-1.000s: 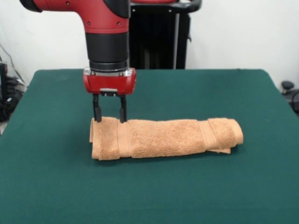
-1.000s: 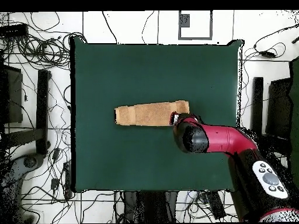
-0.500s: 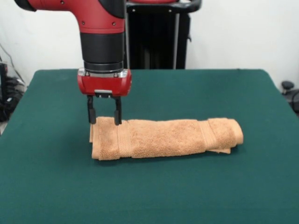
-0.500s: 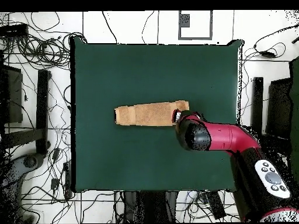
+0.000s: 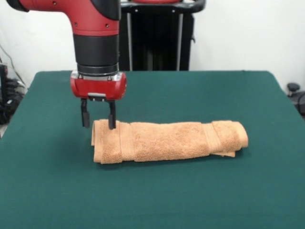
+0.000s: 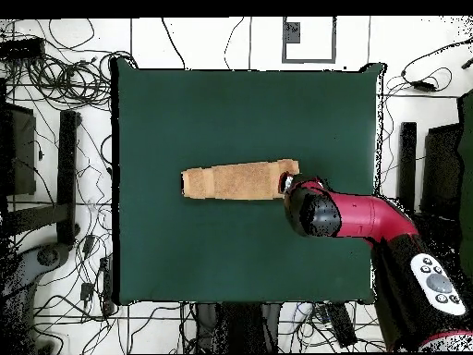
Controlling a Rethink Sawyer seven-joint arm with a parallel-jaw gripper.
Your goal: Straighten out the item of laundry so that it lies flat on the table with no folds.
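The item of laundry [image 5: 167, 140], an orange-tan terry towel, lies folded into a long narrow bundle across the middle of the green table [image 5: 152, 191]. Woven bands show near both of its ends. In the overhead view the same towel [image 6: 236, 179] stretches left to right on the table [image 6: 240, 111]. My gripper [image 5: 98, 123] hangs open over the towel's left end in the front view. One finger is just outside the towel's end and the other stands at its far top edge. The arm's head hides the gripper [image 6: 288, 184] from above.
Bare green felt surrounds the towel on every side. Cables [image 6: 55, 83] and stands lie on the floor around the table. A black pedestal frame [image 5: 157, 38] rises behind the table's far edge.
The gripper has slid leftward in the front view along the towel's far edge, to its left end. The towel has kept its shape and place.
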